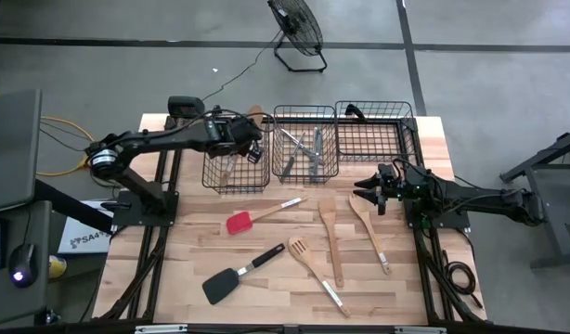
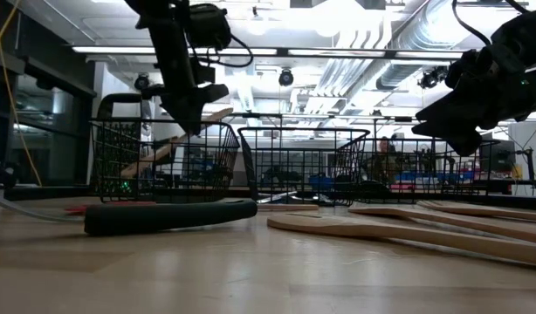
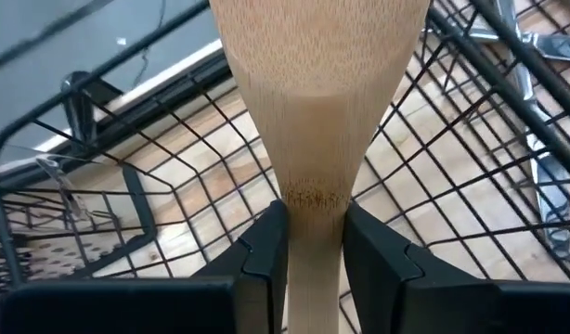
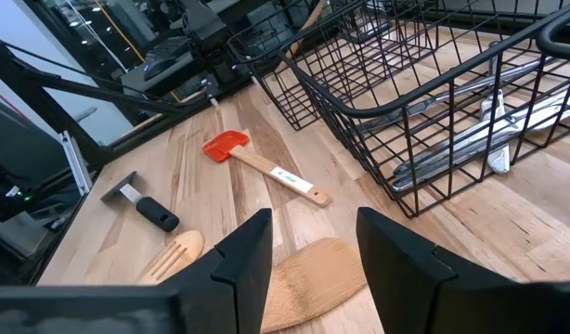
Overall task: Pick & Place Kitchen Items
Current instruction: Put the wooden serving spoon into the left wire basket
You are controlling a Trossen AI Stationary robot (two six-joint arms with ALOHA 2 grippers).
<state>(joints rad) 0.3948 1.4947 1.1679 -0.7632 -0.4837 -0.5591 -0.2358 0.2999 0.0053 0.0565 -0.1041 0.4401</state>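
My left gripper (image 1: 248, 137) is over the left black wire basket (image 1: 237, 172) and is shut on a pale wooden utensil (image 3: 317, 111), whose broad head (image 1: 255, 113) points toward the far edge. Its handle (image 2: 154, 157) slants down inside the basket. My right gripper (image 1: 369, 190) is open and empty, a little above the head of a wooden spoon (image 4: 308, 278) on the table. Silver cutlery (image 1: 308, 148) lies in the middle basket. A red-headed spatula (image 1: 239, 223), a black turner (image 1: 222, 283), a slotted wooden turner (image 1: 299, 248) and a wooden spatula (image 1: 328, 223) lie flat on the table. My left gripper pinches the wooden utensil's neck (image 3: 315, 199), where the handle widens into the head, between its two fingers (image 3: 266, 255). The fingers lie across the handle. The utensil is tilted, head up beyond the fingers and handle down in the left basket; whether its end rests there does not show.
Three wire baskets stand in a row along the far edge; the right one (image 1: 378, 130) shows nothing inside. A floor fan (image 1: 296, 32) stands beyond the table. Bare wood lies at the near left (image 1: 155, 269).
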